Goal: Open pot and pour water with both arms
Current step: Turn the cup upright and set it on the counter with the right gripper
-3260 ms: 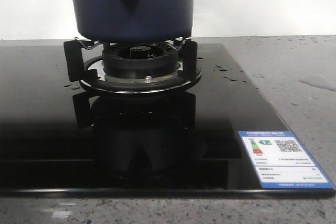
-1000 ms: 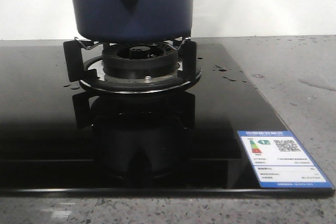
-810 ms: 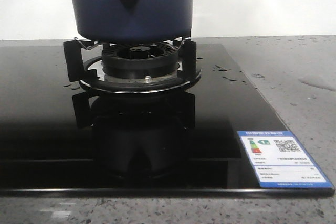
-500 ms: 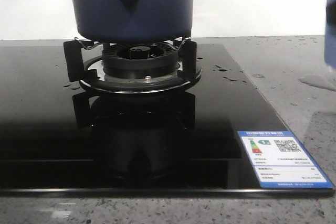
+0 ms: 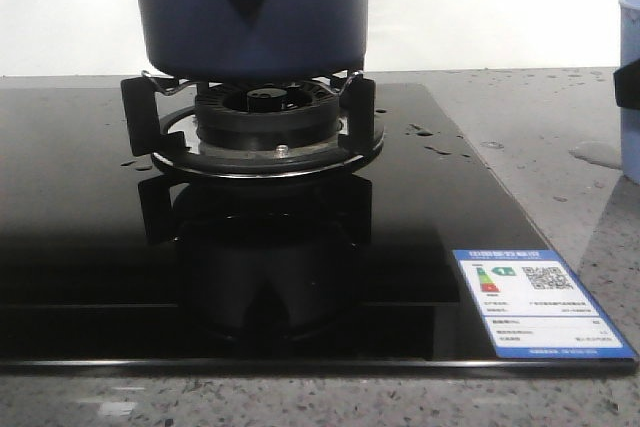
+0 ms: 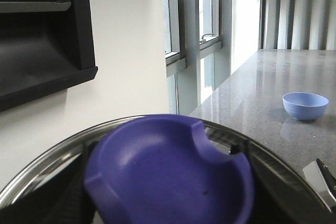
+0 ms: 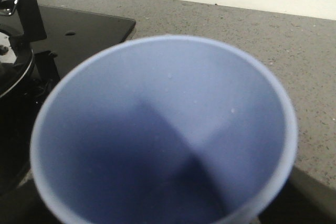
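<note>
Pot (image 5: 250, 12): on burner at hob's far edge, awaiting water. Cup (image 5: 629, 87): carried upright, off hob's right edge. Grip states: cannot tell.

1. The pot (image 5: 250, 12) is dark navy blue, plain and matte.
2. The cup (image 7: 163, 129) is pale blue inside, unpatterned.
3. The stove top (image 5: 90, 247) is glossy black; its label (image 5: 540, 302) is blue and white.
4. The countertop (image 5: 560, 117) is speckled grey.
5. The small bowl (image 6: 305, 105) is pale blue.
6. The lid knob (image 6: 168, 174) is purple-blue.
</note>
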`<state>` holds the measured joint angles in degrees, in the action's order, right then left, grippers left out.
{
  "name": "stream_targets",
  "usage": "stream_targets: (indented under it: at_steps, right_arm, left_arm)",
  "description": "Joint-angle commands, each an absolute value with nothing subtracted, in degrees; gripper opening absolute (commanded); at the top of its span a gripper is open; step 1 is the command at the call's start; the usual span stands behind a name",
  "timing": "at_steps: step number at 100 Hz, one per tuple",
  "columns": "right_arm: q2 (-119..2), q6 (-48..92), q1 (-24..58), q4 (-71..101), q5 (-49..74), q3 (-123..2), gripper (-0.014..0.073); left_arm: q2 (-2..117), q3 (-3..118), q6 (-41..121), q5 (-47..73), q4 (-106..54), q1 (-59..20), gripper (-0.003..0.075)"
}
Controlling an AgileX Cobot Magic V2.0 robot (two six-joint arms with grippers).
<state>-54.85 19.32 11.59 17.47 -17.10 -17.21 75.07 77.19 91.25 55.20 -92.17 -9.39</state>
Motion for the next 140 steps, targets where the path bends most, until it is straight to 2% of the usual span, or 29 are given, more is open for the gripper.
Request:
stream_targets:
  at_steps: [1, 51, 86, 111, 140]
  right_arm:
    - [-54.6, 19.4, 11.1, 17.7, -22.1, -18.7, 0.0559]
    - [-44.2, 19.4, 11.1, 17.7, -21.2, -18.9, 0.0565]
    - [-35.9, 19.4, 11.1, 15.0, -8.9, -25.8, 0.0563]
    - [-41.5, 19.4, 11.1, 13.7, -21.2, -23.6, 0.0563]
    - [-58.1, 19.0, 11.1, 13.8, -38.6, -21.0, 0.0563]
  left_arm:
    - [73.4, 79.3, 90.7, 55.4, -97.6, -9.9, 0.0294]
    - [73.9, 79.3, 90.7, 55.5, -97.4, -9.9, 0.0294]
    - [79.9, 79.3, 90.7, 55.6, -97.3, -13.5, 0.0294]
    - [81.1, 79.3, 90.7, 56.1, -97.3, -14.2, 0.0294]
    - [81.0, 79.3, 90.7, 57.8, -97.3, -14.2, 0.0294]
